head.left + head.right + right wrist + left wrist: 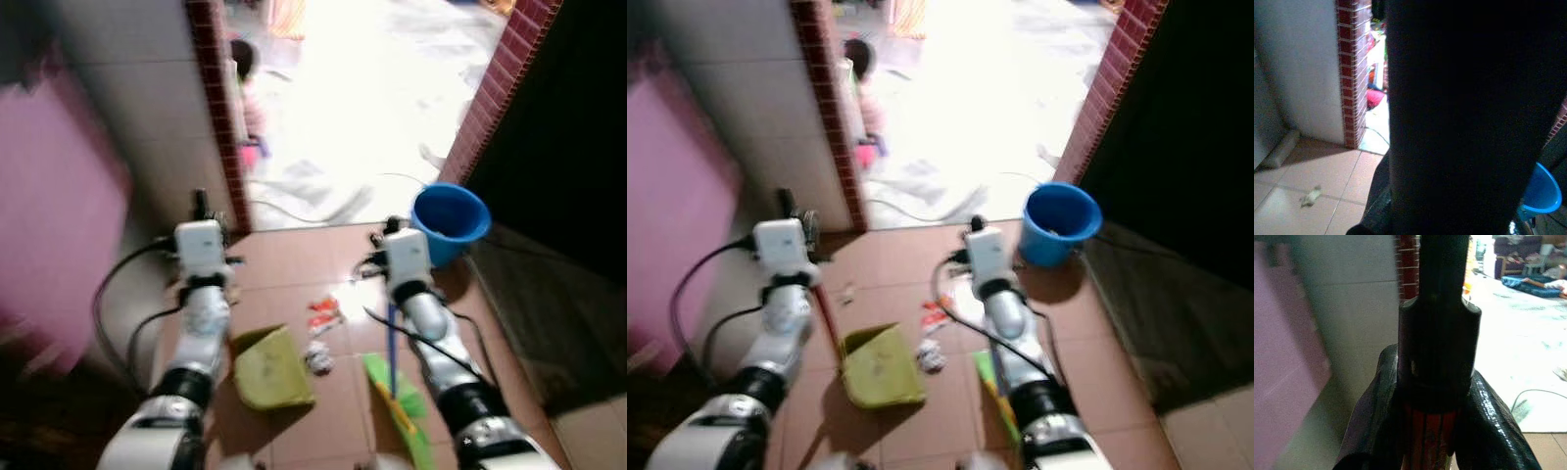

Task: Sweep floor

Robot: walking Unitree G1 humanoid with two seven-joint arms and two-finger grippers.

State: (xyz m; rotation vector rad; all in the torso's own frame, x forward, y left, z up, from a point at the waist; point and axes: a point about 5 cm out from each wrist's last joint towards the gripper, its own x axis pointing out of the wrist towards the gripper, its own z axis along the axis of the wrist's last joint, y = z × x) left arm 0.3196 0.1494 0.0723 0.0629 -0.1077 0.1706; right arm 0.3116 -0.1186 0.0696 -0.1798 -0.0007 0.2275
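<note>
A yellow-green dustpan [269, 370] rests on the brown tiles between my arms. Its red handle [823, 313] with a black cap [1437, 333] rises to my left gripper [201, 208], which is shut on it; both black fingers [1371, 431] press against the handle. My right gripper [394, 227] is shut on the blue handle [392, 338] of a broom, whose green head [402, 406] lies on the floor by my right forearm. A red wrapper [323, 315] and a crumpled white scrap [317, 359] lie between dustpan and broom. Another small scrap [1311, 196] lies nearer the wall.
A blue bucket [449, 223] stands beside the right brick pillar [490, 98]. The left brick pillar [220, 117] frames a bright doorway where a small person [245, 98] stands. A cable [294, 211] runs across the threshold. A pink surface [49, 225] is on my left.
</note>
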